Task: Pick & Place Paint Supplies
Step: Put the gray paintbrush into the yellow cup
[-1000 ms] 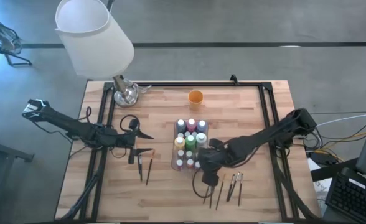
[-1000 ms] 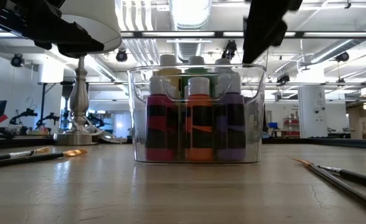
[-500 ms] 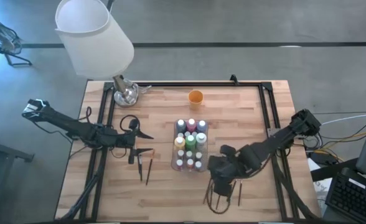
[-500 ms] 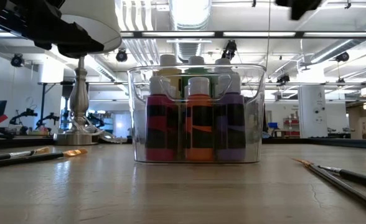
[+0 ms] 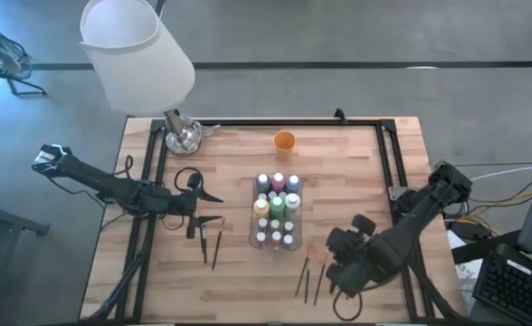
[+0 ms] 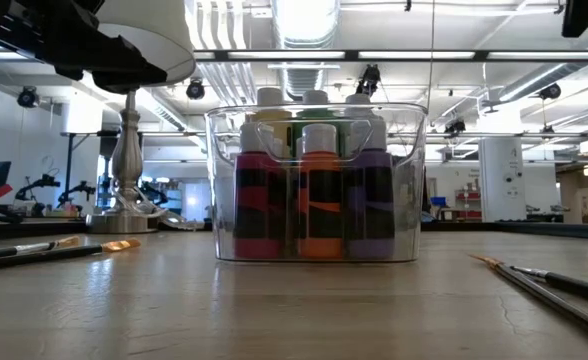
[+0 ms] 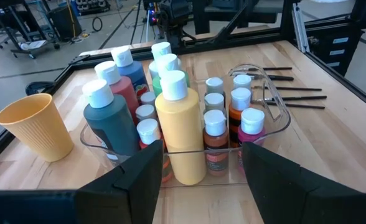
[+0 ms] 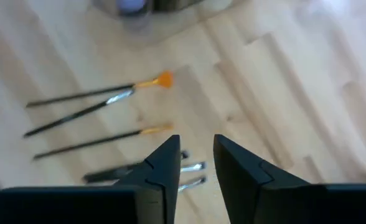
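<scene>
Several paint bottles (image 5: 276,210) stand upright in the clear tray (image 5: 254,237) at mid-table, also plain in the left wrist view (image 7: 170,124) and the low view (image 6: 314,200). Two brushes (image 5: 211,245) lie flat left of the tray, and three more brushes (image 5: 309,277) lie near its right front corner. My right gripper (image 5: 337,270) hovers open above the table over further brushes (image 8: 192,168), its fingers a narrow gap apart (image 8: 195,165). The three brushes (image 8: 89,118) near the tray's corner lie beyond it. My left gripper (image 5: 213,207) waits open left of the tray (image 7: 198,180).
An orange cup (image 5: 284,141) stands behind the tray and shows beside it in the left wrist view (image 7: 33,127). A white lamp (image 5: 137,52) with a metal base (image 5: 183,137) occupies the far left corner. Black frame rails (image 5: 391,172) run along the table's sides.
My right gripper has drawn away from the tray's right front corner toward the table's near right, ending over the brushes there. In the low view its arm has left the middle of the picture for the upper right corner. The bottles, the brushes and my left arm stayed still.
</scene>
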